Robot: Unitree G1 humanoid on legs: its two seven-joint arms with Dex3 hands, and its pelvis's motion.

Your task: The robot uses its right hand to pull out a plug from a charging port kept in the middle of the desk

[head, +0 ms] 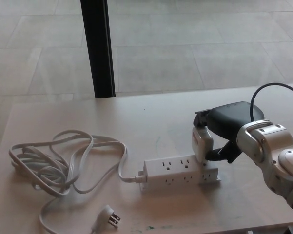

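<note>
A coiled white cord (58, 165) is seen at worktop (151, 117) left, running to the power strip (180, 173), long axis left-right, mid-worktop. At its right end the white plug (202, 144) stands upright, seated. The right robot hand (219, 134), reaching in from the right, is closed around it from above; the left is out of view.

Right hand (223, 131) crowds the 3 o'clock end of the power strip (180, 173), wrapped on the white plug (202, 144) there. Open counter (151, 122) lies at 12 o'clock of the strip, all the way back. At 9 o'clock, the looped white cord (63, 161) sprawls wide. Its loose pronged plug (109, 216) blocks 7 o'clock.
</note>
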